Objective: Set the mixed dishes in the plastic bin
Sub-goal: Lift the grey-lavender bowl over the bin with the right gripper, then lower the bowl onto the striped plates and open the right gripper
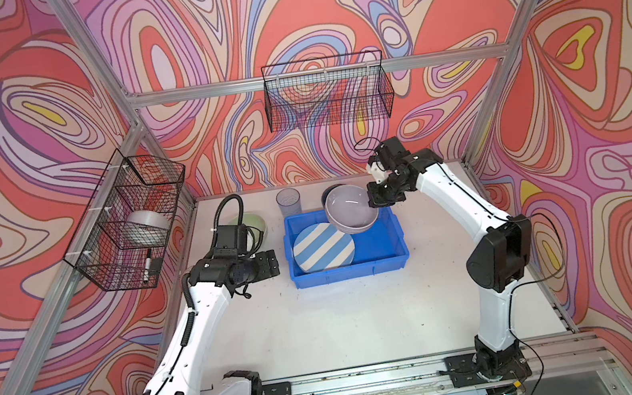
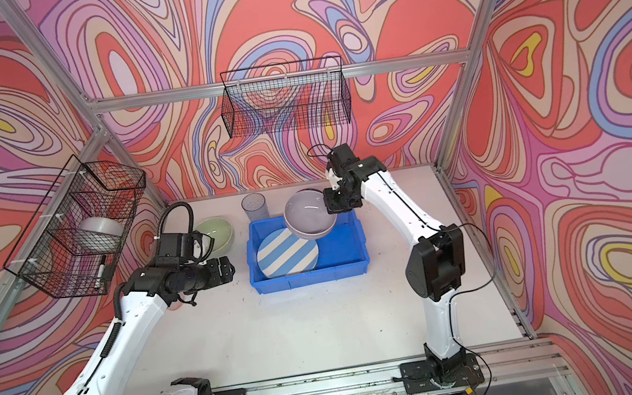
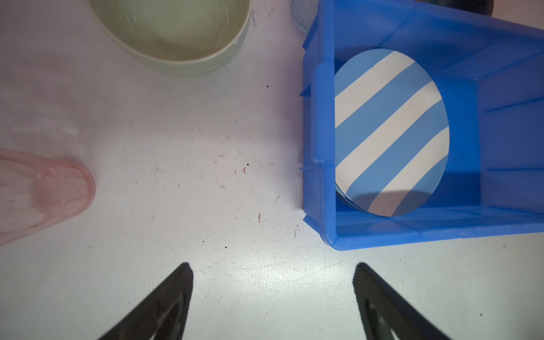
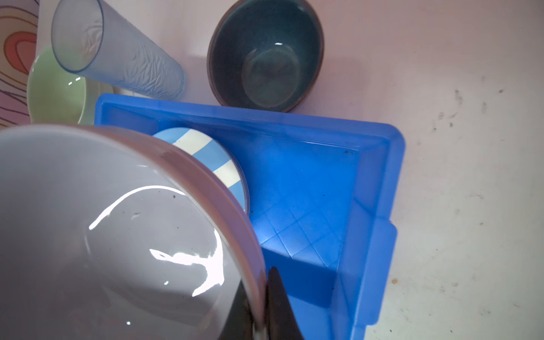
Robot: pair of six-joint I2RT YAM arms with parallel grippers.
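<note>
Hanging on the left wall, a basket (image 1: 118, 239) holds a white bowl. Below it on the bench (image 1: 323, 323), the pink tumbler (image 3: 38, 194) shows only in the left wrist view, at the frame's edge, and a little beneath the left arm in the top right view, and I cannot tell whether it stands or lies. The green bowl (image 2: 216, 231) sits upright on the bench, left of the bin and apart from it, partly hidden by the left arm in both top views.

The left gripper (image 3: 272, 270) hovers over bare bench just left of the bin, its fingers (image 3: 173, 294) spread wide with nothing between them. The clear tumbler (image 1: 288, 201) stands upright just behind the bin's far left corner.

The bin (image 1: 388, 247) sits mid-bench. In its left half lies the striped plate (image 1: 323, 248), face up, with the edges of more plates showing beneath it in the right wrist view. The right half of the bin floor is bare.

The lavender bowl (image 1: 349, 208) hangs tilted above the bin's far side, its lower edge overlapping the striped plate in both top views. The dark bowl (image 4: 265, 56) rests on the bench just behind the bin's far rim, mostly hidden behind the lavender bowl from above. The right gripper (image 4: 262, 309) is clamped on the lavender bowl's right rim, one finger inside and one outside.
</note>
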